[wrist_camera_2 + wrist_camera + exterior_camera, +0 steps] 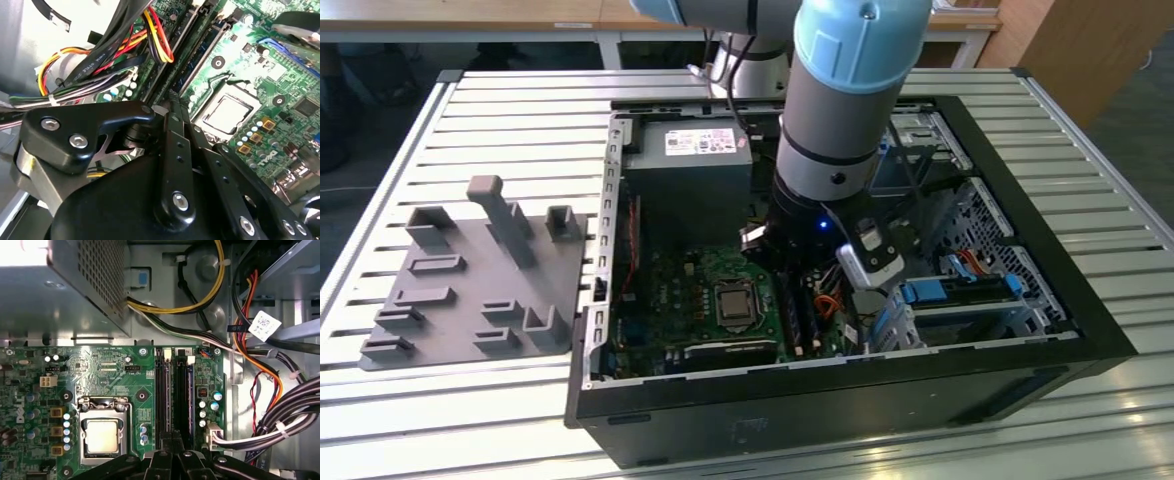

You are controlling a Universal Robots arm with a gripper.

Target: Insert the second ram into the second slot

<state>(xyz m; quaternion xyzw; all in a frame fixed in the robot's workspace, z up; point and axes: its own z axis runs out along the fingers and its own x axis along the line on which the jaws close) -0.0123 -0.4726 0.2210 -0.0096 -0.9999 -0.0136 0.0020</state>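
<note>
Here the arm reaches down into the open computer case (1014, 250), which lies on the slatted tabletop (480, 110) in the middle of the exterior view. The end effector (172, 437) sits low over the green motherboard (100, 370), its black fingers (176, 440) drawn close together right above the memory slots (165, 400) at the lower centre of the first wrist view. They appear closed at the edge of the second ram (189, 400), the dark stick standing in the slot nearer the cables, though any contact is hard to make out. The processor socket (102, 435) lies beside the slots at lower left. A grey fixture plate (467, 280) rests on the tabletop at the exterior view's left.
</note>
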